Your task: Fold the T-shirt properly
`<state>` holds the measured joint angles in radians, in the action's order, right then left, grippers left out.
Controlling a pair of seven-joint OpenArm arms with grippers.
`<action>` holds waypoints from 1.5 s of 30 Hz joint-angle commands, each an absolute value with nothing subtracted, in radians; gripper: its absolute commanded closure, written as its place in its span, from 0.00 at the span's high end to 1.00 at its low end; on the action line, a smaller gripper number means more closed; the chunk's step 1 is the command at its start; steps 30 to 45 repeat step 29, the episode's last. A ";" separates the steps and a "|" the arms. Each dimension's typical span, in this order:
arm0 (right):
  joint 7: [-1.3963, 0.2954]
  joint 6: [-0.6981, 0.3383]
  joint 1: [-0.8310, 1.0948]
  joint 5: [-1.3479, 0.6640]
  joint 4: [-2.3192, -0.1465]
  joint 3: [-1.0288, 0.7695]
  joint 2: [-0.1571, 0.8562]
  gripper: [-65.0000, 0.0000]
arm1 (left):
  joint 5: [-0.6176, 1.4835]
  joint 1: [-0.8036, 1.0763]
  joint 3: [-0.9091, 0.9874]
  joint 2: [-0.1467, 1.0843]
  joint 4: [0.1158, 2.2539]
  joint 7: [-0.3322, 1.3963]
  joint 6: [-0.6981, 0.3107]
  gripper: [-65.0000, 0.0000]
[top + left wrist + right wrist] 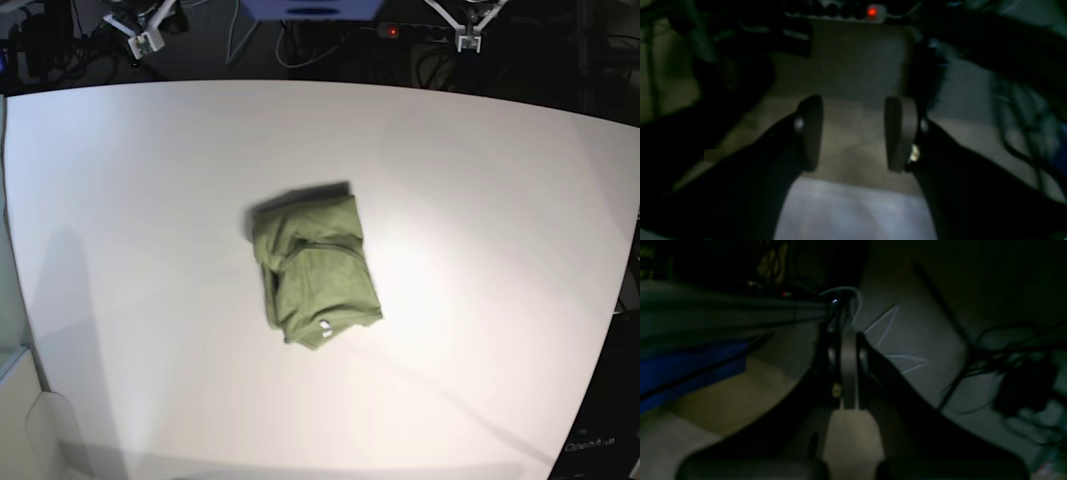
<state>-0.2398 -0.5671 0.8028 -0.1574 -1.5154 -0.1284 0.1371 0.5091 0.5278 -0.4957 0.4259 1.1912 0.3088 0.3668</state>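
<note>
The T-shirt point(315, 265) lies in a loose olive-green bundle near the middle of the white table point(500, 200), its small white tag point(325, 325) at the near edge. It shows only in the base view, where neither arm reaches over the table. In the left wrist view my left gripper point(853, 133) is open with nothing between its dark fingers point(811, 133), hanging over dim floor past a pale table edge point(853, 213). My right gripper point(848, 373) is shut, fingers pressed flat together on nothing, also away from the shirt.
A power strip with a red light point(871, 12) lies on the dark floor beyond the table, also seen in the base view as the power strip point(392, 31). Tangled cables point(1007, 373) and a blue object point(690, 370) sit near the right arm.
</note>
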 commanded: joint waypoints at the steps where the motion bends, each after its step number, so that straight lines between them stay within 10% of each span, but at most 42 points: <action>1: -0.203 -0.572 0.811 -0.157 -1.495 -0.133 0.130 0.01 | 0.506 0.510 -0.518 0.432 1.147 0.274 0.364 0.45; 12: 0.051 -0.572 0.677 -0.136 -1.017 -0.130 0.113 0.01 | 0.547 0.249 -0.544 0.286 0.476 -0.053 0.042 0.45; 22: 0.559 -0.567 0.231 -0.134 0.000 -0.122 0.189 0.02 | 0.556 0.125 -0.541 0.163 0.001 -0.394 -0.122 0.45; 29: 0.512 -0.074 0.182 -0.035 0.000 0.099 0.156 0.02 | 0.556 0.079 -0.541 0.137 0.004 -0.318 -0.128 0.45; 45: 0.512 -0.074 0.182 -0.035 0.000 0.099 0.156 0.02 | 0.556 0.079 -0.541 0.137 0.004 -0.318 -0.128 0.45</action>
